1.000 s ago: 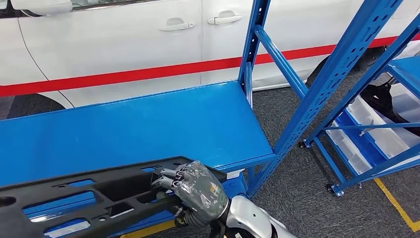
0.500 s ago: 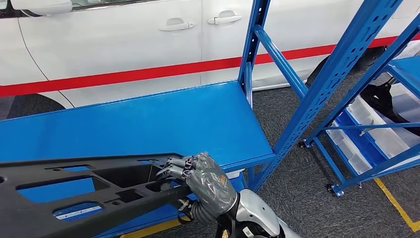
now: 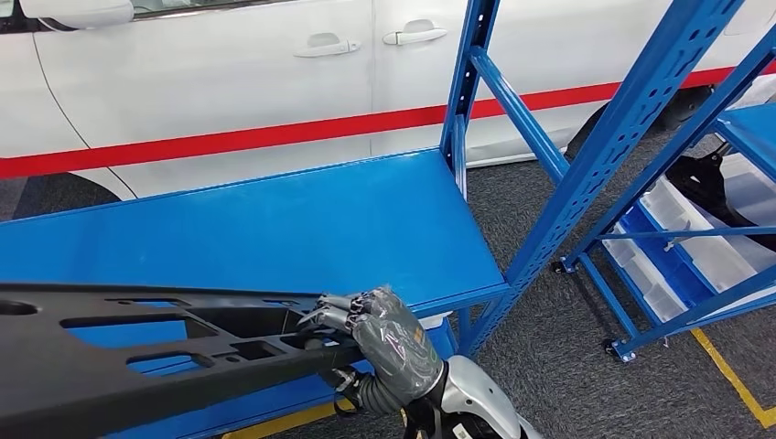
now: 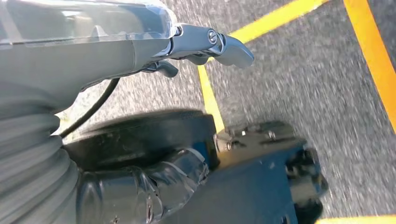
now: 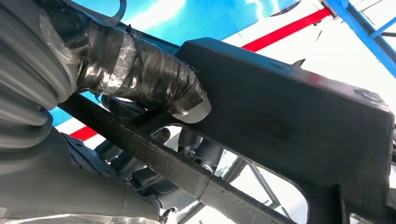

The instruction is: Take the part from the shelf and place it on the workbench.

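A long black plastic part (image 3: 137,357) with several cut-outs stretches from the left edge of the head view to my right hand (image 3: 384,338). That hand grips the part's right end in front of the blue shelf board (image 3: 274,229). In the right wrist view its taped thumb (image 5: 149,79) lies across the part (image 5: 289,121), with the fingers underneath. My left hand (image 4: 93,70) hangs over grey floor, its fingers (image 4: 210,42) stretched out and its taped thumb (image 4: 154,186) beside a dark shape. Whether it holds anything is unclear.
Blue shelf uprights (image 3: 622,137) stand at the right of the board. A second blue rack with clear bins (image 3: 695,238) is further right. A white car with a red stripe (image 3: 229,82) is behind the shelf. Yellow lines (image 3: 732,375) mark the grey floor.
The part's left end has risen and the part now lies flatter and higher in the picture. My right hand has shifted slightly to the right with it.
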